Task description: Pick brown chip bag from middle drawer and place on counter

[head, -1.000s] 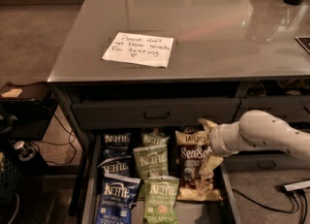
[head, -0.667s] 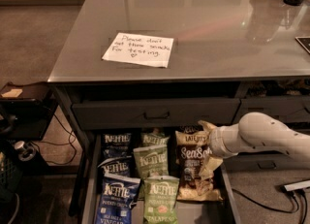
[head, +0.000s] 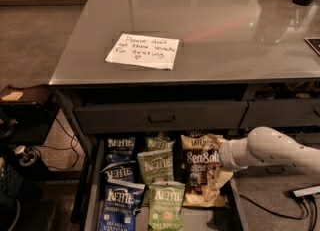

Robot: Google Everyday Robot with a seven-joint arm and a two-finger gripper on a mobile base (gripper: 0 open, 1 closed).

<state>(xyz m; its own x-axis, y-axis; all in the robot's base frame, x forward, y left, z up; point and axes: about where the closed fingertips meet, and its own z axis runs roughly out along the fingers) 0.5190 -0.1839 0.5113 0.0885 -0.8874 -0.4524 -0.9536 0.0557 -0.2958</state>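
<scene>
Several Kettle bags crowd the middle drawer (head: 93, 195). The brown chip bag (head: 199, 175) lies at its 3 o'clock side, with the gripper (head: 220, 164) at the bag's 3 o'clock edge; it is open and not gripping. An edge hold on glossy film may slip, or the bag may snag under the counter (head: 225, 40).

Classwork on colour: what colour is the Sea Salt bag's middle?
Dark brown bag, camera view; tool at its right.

a lab-like office snack corner: the glossy grey counter (head: 225, 35) carries a handwritten paper note (head: 142, 51) at 11 o'clock about snacks for testing. cables (head: 60, 137) trail on the floor at 8 o'clock. the open middle drawer (head: 93, 190) at 6 o'clock is stocked with chip bags (head: 156, 165). the gripper (head: 223, 156) reaches in at 5 o'clock.
</scene>
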